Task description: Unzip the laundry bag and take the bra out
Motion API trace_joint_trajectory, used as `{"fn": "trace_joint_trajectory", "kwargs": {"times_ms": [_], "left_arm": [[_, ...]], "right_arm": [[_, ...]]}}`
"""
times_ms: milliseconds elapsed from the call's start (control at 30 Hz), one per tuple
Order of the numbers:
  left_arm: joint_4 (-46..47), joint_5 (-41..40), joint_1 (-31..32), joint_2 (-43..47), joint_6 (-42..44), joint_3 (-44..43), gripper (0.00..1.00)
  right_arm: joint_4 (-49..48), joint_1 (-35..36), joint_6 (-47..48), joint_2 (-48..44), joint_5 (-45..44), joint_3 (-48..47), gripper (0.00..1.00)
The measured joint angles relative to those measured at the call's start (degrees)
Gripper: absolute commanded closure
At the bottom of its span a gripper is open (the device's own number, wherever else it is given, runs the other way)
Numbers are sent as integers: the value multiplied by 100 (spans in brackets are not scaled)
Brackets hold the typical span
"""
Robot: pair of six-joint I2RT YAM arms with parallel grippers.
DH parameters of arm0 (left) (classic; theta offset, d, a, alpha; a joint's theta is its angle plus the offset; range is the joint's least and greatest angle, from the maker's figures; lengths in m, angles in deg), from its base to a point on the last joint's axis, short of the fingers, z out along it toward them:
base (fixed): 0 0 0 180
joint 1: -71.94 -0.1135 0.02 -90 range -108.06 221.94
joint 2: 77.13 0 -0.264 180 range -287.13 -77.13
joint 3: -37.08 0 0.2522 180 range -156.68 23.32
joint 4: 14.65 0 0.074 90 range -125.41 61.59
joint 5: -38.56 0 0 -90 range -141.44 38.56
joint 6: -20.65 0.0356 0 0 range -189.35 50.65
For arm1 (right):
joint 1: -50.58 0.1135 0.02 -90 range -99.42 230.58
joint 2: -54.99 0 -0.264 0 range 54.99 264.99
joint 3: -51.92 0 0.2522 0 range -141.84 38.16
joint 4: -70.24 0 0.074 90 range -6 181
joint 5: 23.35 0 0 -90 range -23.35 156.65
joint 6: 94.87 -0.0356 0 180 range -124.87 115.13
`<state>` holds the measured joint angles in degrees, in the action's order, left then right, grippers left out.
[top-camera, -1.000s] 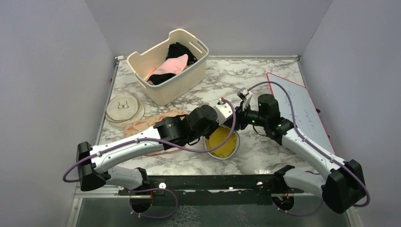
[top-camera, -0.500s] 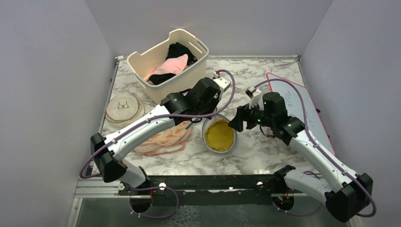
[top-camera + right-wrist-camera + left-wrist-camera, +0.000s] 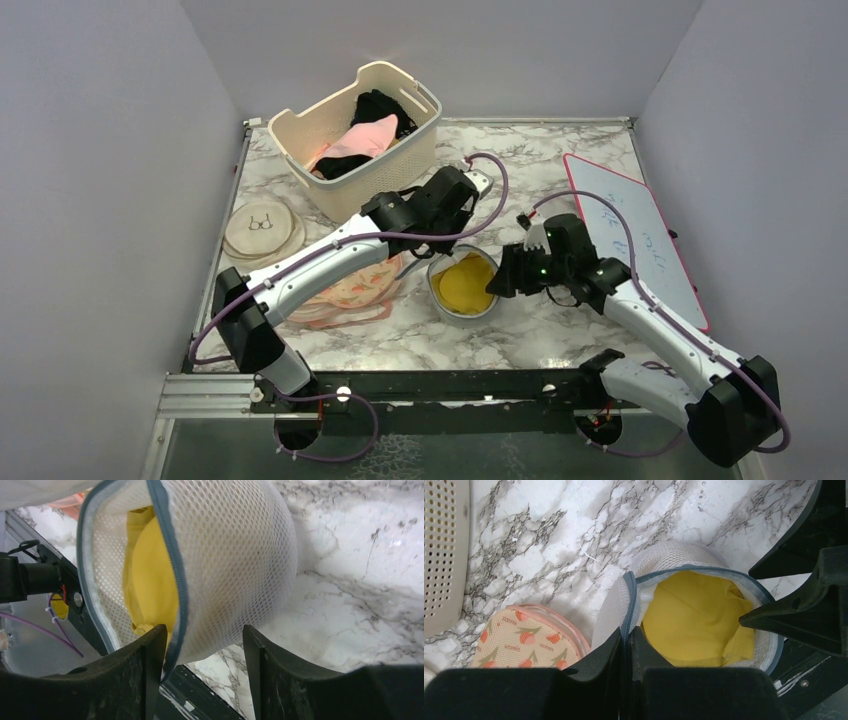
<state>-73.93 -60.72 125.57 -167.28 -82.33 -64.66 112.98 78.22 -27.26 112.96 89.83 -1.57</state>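
Left pincer [image 3: 626,645] is clamping shut on the zip rim of the laundry bag [image 3: 465,285]. Right pincer [image 3: 202,635], half open, is straddling the bag's opposite wall, nearer the yellow bra [image 3: 689,620] inside.

Top external: fixed high behind the arm bases, facing forward and down. It is far back and takes in the whole tabletop [image 3: 560,160].
Left wrist: close, looks steeply down past the left jaws into the mouth of the laundry bag [image 3: 664,555].
Right wrist: very close, low and oblique, with the right jaws at the bottom edge.
All three views share the bag and the marble beside it.
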Motion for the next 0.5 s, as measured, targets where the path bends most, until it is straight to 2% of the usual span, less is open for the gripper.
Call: {"fn": "trace_joint_trajectory", "kwargs": {"times_ms": [67,233,333,500], "left_arm": [[-7,0,-24,0,4,-22,100],[-13,-22,-63,0,81,-70,100],[-22,-81,-79,-7,136,-72,100],[-46,-155,-105,-22,197,-72,100]], "right_arm": [[-22,0,-127,-42,0,144,48],[-35,0,-356,-264,-20,264,65],[-116,0,-487,-507,-20,424,66],[-111,0,-684,-758,-72,616,62]]}}
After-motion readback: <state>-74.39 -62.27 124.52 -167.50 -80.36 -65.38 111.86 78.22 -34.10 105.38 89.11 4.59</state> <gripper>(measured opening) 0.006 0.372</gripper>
